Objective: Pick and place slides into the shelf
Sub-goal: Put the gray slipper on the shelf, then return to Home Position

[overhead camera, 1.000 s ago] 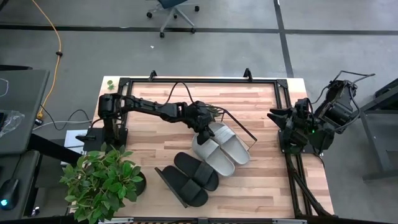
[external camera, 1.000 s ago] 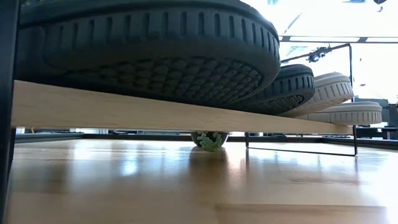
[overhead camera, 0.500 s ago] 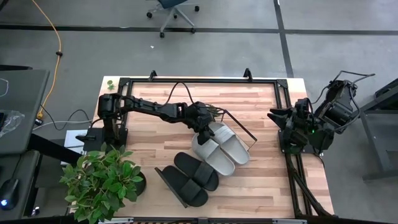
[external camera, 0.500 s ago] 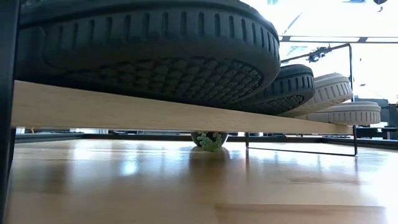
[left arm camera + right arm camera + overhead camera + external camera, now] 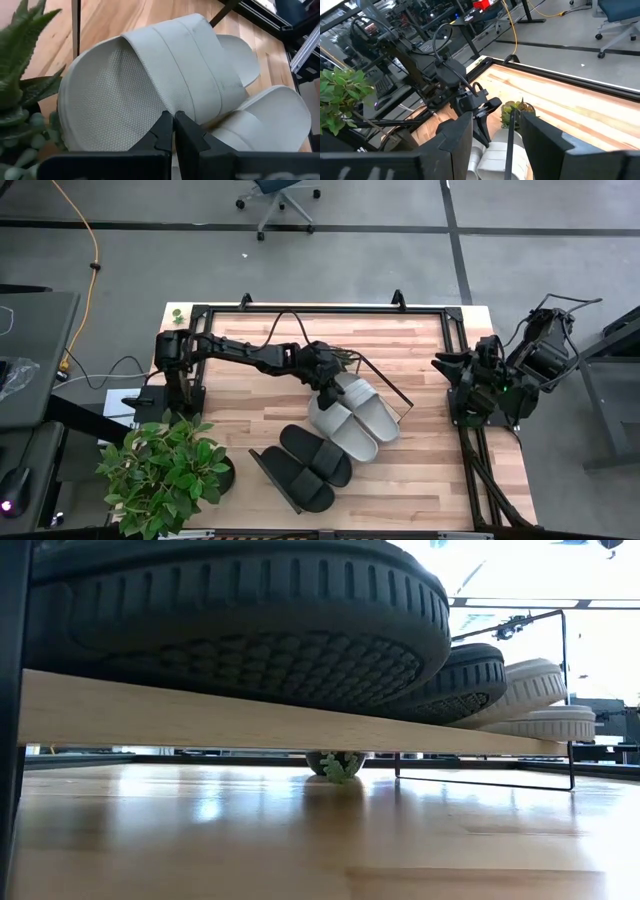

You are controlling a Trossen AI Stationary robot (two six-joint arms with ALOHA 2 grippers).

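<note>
Grey slides (image 5: 355, 416) lie on the shelf (image 5: 300, 498), long axes running from 10 to 4 o'clock, just at 5 o'clock of the left gripper (image 5: 328, 380), whose fingers are pressed together, holding nothing; the right gripper (image 5: 441, 365), fingers apart, waits far at 3 o'clock.

Both arms are matte black all over, built from chunky round joints with slim links between. The left arm (image 5: 240, 355) has a thin black cable looping up off its forearm, and its fingers (image 5: 162, 132) are flat, angular black plastic. The right arm (image 5: 500, 375) is a bulkier dark lump with cables arching off it and a tiny green light glowing.
</note>
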